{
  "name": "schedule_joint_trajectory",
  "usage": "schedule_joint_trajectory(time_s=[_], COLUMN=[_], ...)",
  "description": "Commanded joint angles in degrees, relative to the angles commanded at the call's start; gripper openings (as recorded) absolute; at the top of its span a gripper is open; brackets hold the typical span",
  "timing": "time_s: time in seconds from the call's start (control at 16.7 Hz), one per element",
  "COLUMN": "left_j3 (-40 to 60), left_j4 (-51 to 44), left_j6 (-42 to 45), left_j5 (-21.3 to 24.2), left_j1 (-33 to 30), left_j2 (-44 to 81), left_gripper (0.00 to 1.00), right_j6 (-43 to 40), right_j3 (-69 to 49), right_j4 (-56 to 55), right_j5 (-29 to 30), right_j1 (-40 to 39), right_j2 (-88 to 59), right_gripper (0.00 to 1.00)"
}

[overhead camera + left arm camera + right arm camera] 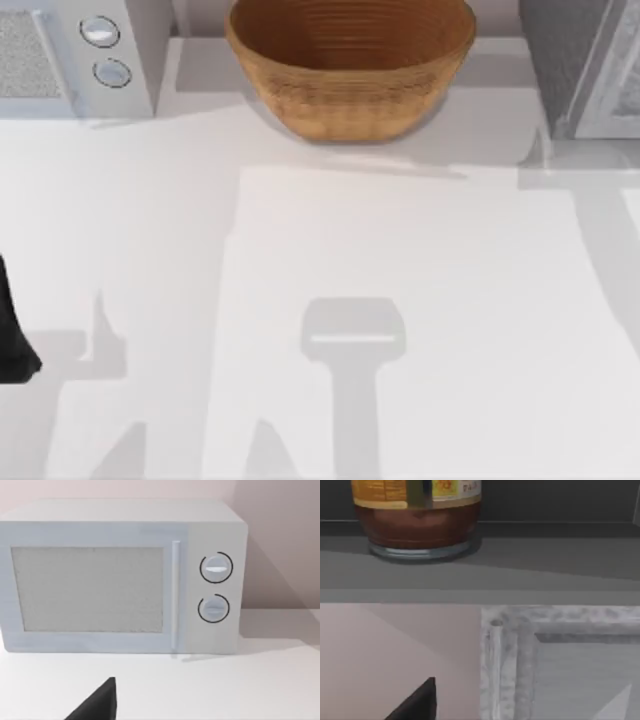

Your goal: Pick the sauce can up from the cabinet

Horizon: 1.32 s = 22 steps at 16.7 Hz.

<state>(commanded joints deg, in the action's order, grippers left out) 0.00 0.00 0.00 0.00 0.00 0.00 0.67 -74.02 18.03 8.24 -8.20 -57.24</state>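
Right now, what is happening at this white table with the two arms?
No gripper holds anything yet. The right wrist view looks at the small dark maroon sauce can standing on a grey surface of the speckled grey cabinet. The left arm is at the table's left edge, facing the white microwave. A woven tan basket stands at the back.

So the sauce can (417, 517) is chopped off up top in the right wrist view, lid out of frame. From above, the cabinet (585, 65), microwave (75, 55) and basket (350, 65) all run off the edge. The left arm is just a dark sliver (12, 335).
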Motion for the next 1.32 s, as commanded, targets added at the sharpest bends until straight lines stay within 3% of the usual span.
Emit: schedule_joint_trajectory(time_s=[0.42,0.84,1.32], left_j3=[0.0,0.0,0.0], left_j4=[0.0,0.0,0.0], left_j6=[0.0,0.0,0.0], left_j5=[0.0,0.0,0.0], left_j1=[0.0,0.0,0.0], left_j2=[0.0,0.0,0.0], left_gripper=[1.0,1.0,1.0], right_j6=[0.21,0.22,0.12], right_j3=[-24.02,-25.77,-33.54], right_j4=[5.48,5.71,2.45], right_j5=[2.78,3.16,11.79], right_j1=[-2.23,-2.22,-10.53], right_j2=[-17.43,-18.72,-29.9], right_gripper=[1.0,1.0,1.0])
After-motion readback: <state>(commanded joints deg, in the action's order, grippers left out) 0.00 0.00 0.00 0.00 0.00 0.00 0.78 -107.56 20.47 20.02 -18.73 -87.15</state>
